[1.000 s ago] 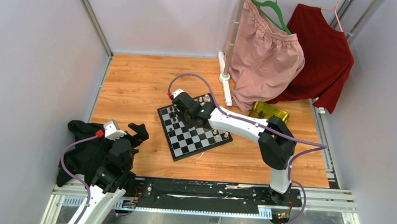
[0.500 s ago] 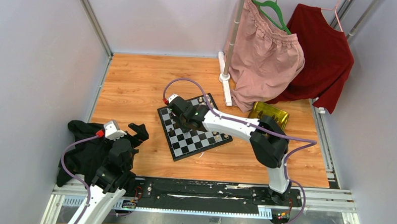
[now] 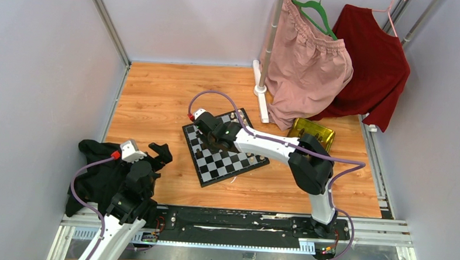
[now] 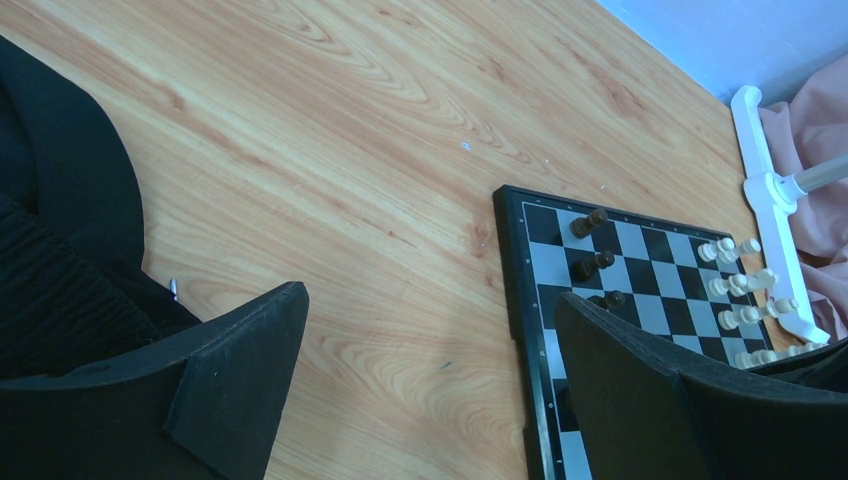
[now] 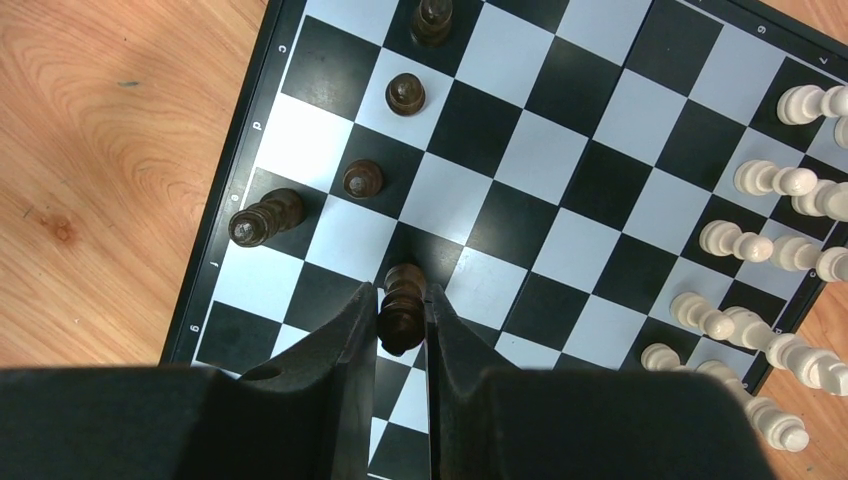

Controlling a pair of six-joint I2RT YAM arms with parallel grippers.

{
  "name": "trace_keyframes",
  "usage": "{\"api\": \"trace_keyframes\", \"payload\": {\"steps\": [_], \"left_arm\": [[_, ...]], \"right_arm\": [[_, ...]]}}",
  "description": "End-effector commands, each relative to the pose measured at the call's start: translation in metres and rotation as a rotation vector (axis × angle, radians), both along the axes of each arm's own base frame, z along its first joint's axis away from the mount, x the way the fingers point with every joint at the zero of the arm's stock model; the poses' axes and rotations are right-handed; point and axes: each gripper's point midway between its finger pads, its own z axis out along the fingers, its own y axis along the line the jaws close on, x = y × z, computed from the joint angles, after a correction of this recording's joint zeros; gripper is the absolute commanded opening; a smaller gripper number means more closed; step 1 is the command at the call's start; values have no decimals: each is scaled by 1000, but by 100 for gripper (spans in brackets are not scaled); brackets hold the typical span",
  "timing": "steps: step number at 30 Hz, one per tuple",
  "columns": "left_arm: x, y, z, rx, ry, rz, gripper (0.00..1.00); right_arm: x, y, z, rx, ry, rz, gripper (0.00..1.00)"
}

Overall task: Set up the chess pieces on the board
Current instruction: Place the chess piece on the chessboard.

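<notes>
The board (image 3: pixel 223 158) lies on the wooden table; it also shows in the right wrist view (image 5: pixel 520 150) and the left wrist view (image 4: pixel 650 270). My right gripper (image 5: pixel 402 295) is shut on a dark chess piece (image 5: pixel 402 305) and holds it over a black square near the board's left side; in the top view it (image 3: pixel 206 142) is over the board's left part. Several dark chess pieces (image 5: pixel 362 180) stand on the two left columns. Cream pieces (image 5: pixel 770 180) line the right side. My left gripper (image 4: pixel 430 330) is open and empty, over bare wood left of the board.
A black cloth (image 3: pixel 97 171) lies under my left arm at the table's left front. A gold tray (image 3: pixel 314 130) sits right of the board. A white rack base (image 3: pixel 260 90) with pink and red garments (image 3: pixel 312 63) stands at the back.
My right gripper has moved left and slightly nearer across the board, with the dark piece in it. My left arm has not moved.
</notes>
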Motion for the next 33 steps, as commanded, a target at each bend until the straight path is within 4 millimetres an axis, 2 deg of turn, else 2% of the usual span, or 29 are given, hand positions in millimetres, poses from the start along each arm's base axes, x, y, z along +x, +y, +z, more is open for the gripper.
{"api": "trace_keyframes", "payload": {"steps": [1, 15, 18, 27, 33], "left_arm": [[0, 0, 3, -7, -31, -1, 100], [1, 0, 2, -4, -28, -3, 100], [1, -1, 2, -5, -30, -4, 100], [1, -1, 3, -5, -31, -5, 100], [1, -1, 3, -5, -31, -5, 100]], "right_arm": [[-5, 6, -7, -9, -1, 30, 10], [-6, 9, -13, -16, 11, 41, 15], [-6, 9, -13, -14, 14, 42, 22], [-4, 8, 0, -9, -20, 49, 34], [-3, 10, 13, -21, -61, 63, 36]]}}
